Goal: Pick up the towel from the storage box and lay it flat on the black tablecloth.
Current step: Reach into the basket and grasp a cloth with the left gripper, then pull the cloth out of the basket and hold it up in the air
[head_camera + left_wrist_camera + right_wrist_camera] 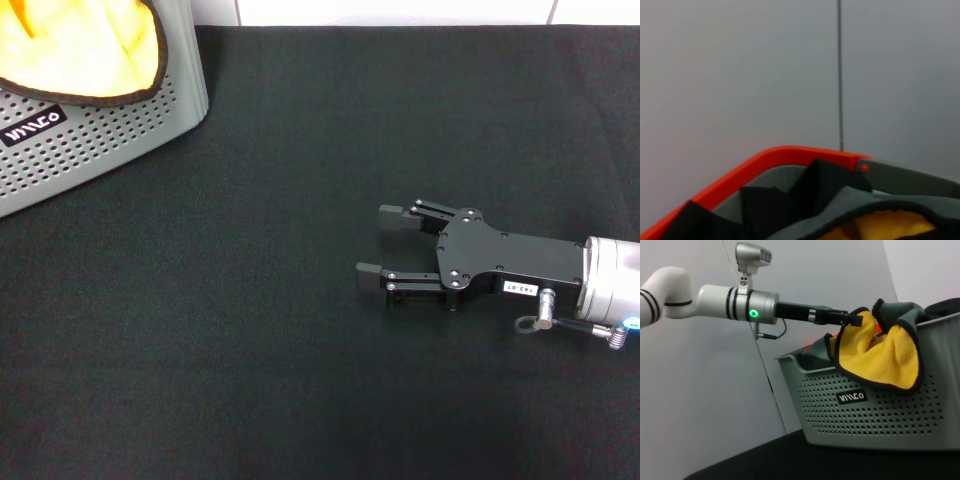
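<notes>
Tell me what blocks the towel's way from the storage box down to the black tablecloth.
Nothing visible. The towel hangs over the storage box rim, at the left gripper. The black tablecloth beside it is bare up to the right gripper, hovering open farther right.

The black tablecloth (300, 380) covers the whole surface in front of me, plain and matte. The storage box (110, 130) stands directly on it at the far left corner, with its perforated grey wall and a small black label (33, 125) facing me. My right gripper (385, 245) lies low over the cloth at my right side, well apart from the box; it does not touch the fabric.
</notes>
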